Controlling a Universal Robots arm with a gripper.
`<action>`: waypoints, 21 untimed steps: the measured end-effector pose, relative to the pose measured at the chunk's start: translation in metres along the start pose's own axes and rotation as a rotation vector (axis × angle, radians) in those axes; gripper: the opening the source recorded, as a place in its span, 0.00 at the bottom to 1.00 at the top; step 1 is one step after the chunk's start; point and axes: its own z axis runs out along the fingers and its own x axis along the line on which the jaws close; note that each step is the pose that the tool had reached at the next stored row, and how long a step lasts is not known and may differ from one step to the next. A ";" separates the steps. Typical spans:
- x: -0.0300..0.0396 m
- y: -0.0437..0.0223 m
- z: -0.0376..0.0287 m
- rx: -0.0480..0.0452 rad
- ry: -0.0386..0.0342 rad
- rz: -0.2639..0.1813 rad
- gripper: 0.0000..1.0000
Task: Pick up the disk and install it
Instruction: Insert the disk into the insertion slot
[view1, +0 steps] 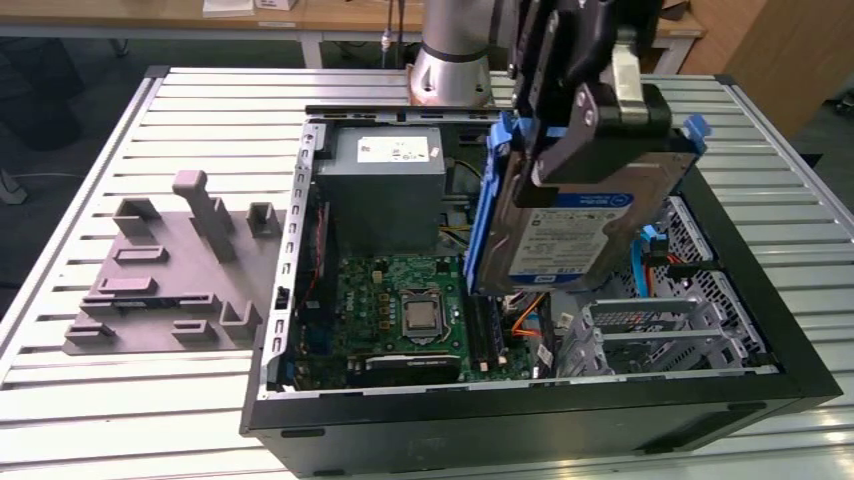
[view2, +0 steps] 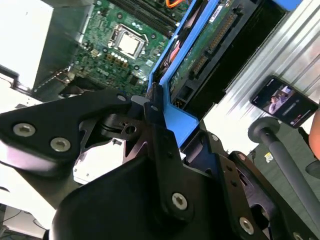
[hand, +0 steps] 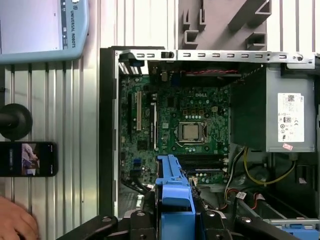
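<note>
Tool (view1: 587, 105), closed on the silver-grey, blue-bracketed hard disk (view1: 561, 235), holds it above the open black computer case (view1: 534, 410); keeping it level should aid seating.

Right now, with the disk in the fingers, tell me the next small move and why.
Probably lower the disk gently toward the drive cage at the case's end on the exterior view's right. The gripper holds it by its blue bracket, hanging above the open case over the motherboard, not seated anywhere.

Tool (view1: 587, 150) clamped, above the case.
</note>
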 end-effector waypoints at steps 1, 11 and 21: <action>0.0010 -0.0035 0.0006 0.0000 0.0001 0.000 0.37; 0.0068 -0.0437 0.0085 -0.0005 0.0001 0.000 0.37; 0.0119 -0.0781 0.0171 -0.0014 0.0000 0.000 0.37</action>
